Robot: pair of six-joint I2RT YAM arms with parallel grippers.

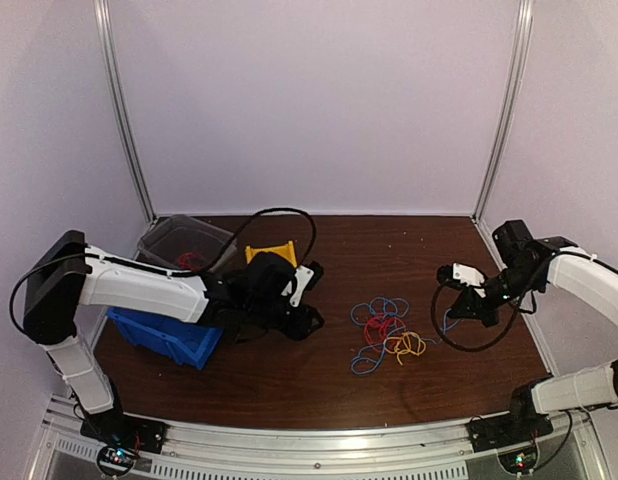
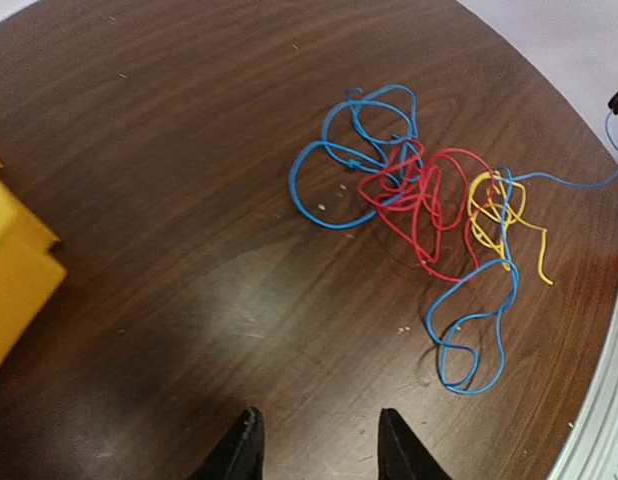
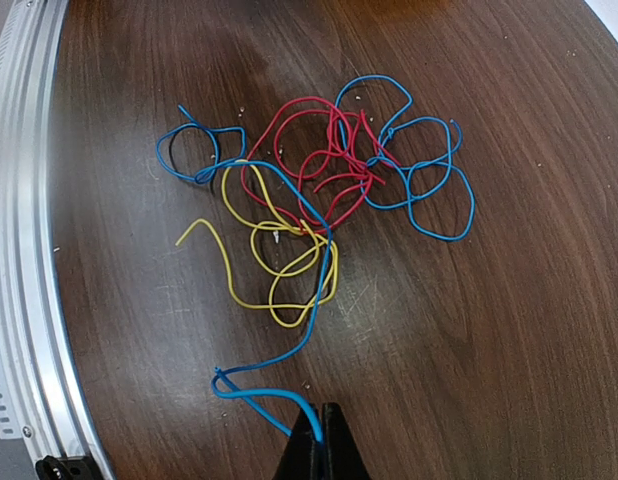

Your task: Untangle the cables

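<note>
**wirewrangler:** The cables (image 1: 387, 335) are one loose heap on the desk (image 1: 409, 250), a bit right of centre. Blue loops sit on the outside, red is knotted in the middle, and yellow lies on the side nearest the right arm. A blue strand (image 3: 289, 351) trails out of the pile to the right end effector (image 3: 319, 438). That one's pinched fully closed on the strand's end, far as I can tell, since the very tip is hidden between the fingers.

**benchrat:** And the left end effector (image 2: 316, 440)?

**wirewrangler:** It hangs over bare wood near the heap, jaws partway apart, nothing in them. A yellow block (image 2: 14, 270) sits off to its other side, well clear of the wires.

**benchrat:** So the step looks like teasing blue free. I'd pull it slow and low, away from the pile. Then bring the left down to pin the red clump so the whole mess doesn't just drag along. Watch where blue crosses the yellow loops, that's my bet for a snag.
</note>
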